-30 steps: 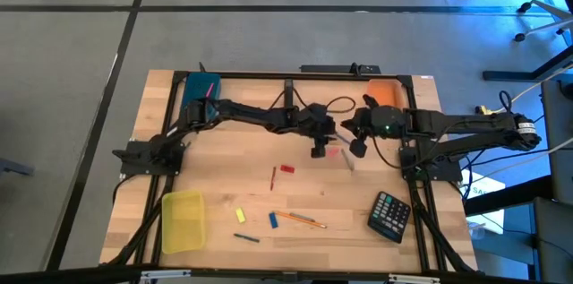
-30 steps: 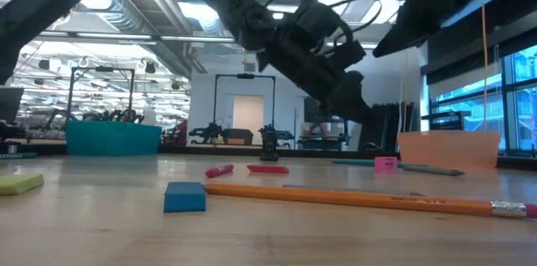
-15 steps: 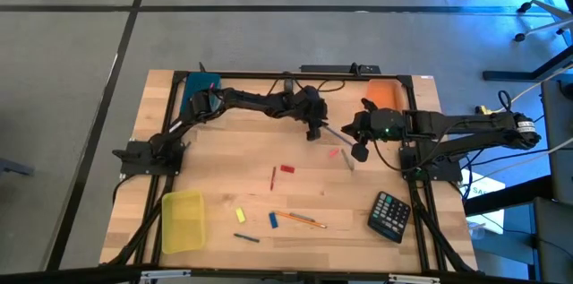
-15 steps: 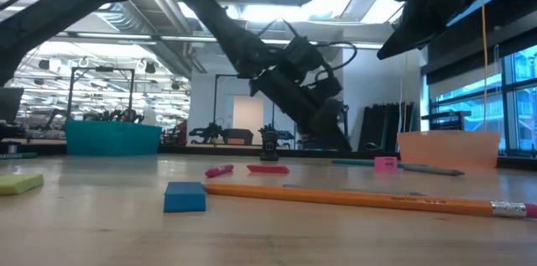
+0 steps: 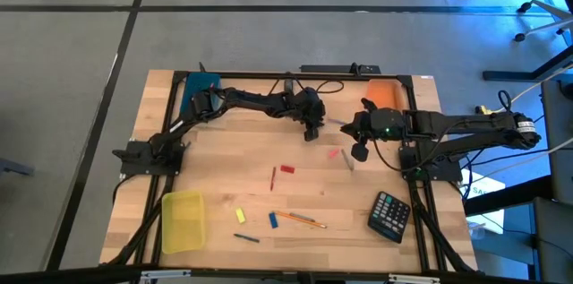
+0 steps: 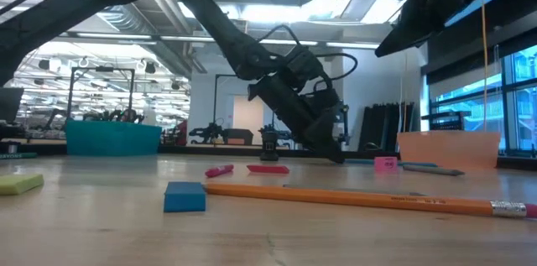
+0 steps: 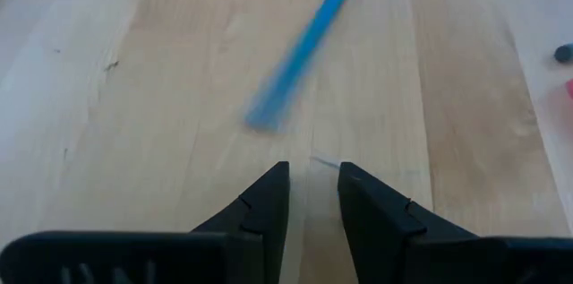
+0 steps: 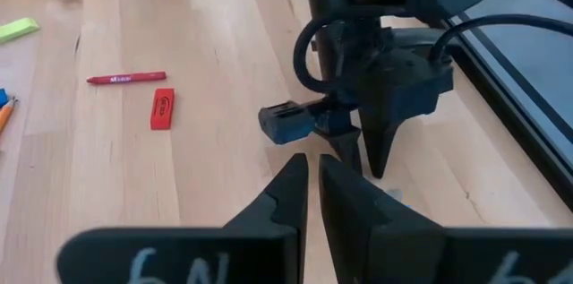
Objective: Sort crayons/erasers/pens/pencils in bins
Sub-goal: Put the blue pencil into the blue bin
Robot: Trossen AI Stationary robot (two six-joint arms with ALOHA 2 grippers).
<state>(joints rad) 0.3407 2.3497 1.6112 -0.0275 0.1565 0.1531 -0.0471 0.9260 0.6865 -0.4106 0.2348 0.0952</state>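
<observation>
The left gripper [image 5: 311, 132] sits low over the far middle of the table [image 5: 224, 176], its two dark fingers [image 7: 269, 202] parted by a narrow gap with bare wood between them and nothing held; just ahead of those tips lies a blue pen [image 7: 304, 42], a thin stick whose near end stops short of the fingers and whose long axis runs away from them at a slant, so the gap is roughly in line with the stick's length rather than across it; my judgement is that the coming grasp turns on this, since the jaws would need to straddle the stick crosswise, with a short reach forward and some turn of the wrist; the right gripper [image 5: 359, 148] hangs just beside, towards the orange bin [image 5: 383, 93], its fingers all but shut and empty, pointed at the left wrist; in the high view the pen shows only as a faint line between the two grippers, near both, though the left one is already down at it; the red eraser [image 5: 287, 168] lies nearer the table's middle, beside a red crayon [image 5: 273, 178], apart from both grippers, and the yellow eraser [image 5: 240, 215] lies further forward near the yellow bin [image 5: 183, 221]; the teal bin [image 5: 199, 87] stands at the far left corner.
</observation>
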